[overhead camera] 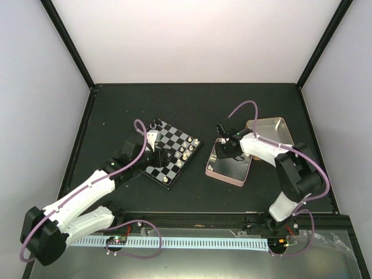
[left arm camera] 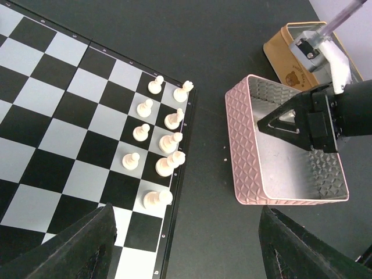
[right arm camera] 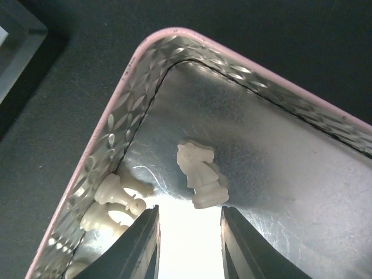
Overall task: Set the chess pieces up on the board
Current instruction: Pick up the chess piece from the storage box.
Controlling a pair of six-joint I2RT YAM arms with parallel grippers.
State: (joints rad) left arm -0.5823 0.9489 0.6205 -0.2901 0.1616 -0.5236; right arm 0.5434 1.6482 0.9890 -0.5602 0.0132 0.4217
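The board [overhead camera: 168,152] lies left of centre, with several cream-white chess pieces [overhead camera: 186,148] standing in two rows along its right edge; they also show in the left wrist view [left arm camera: 168,141]. My left gripper [overhead camera: 161,158] hovers over the board's near part, open and empty [left arm camera: 192,256]. My right gripper [overhead camera: 224,152] is down inside the pink tin [overhead camera: 228,177], open [right arm camera: 189,232]. A cream knight [right arm camera: 200,174] lies on the tin floor just beyond its fingertips, not held. A few more cream pieces [right arm camera: 113,200] lie in the tin's corner, left of the left finger.
A gold tin [overhead camera: 272,127] stands behind and right of the pink tin, and shows in the left wrist view [left arm camera: 290,58]. The pink tin's wall [right arm camera: 116,110] curves close round the right gripper. A strip of black table [left arm camera: 209,116] separates the board and the pink tin [left arm camera: 256,151].
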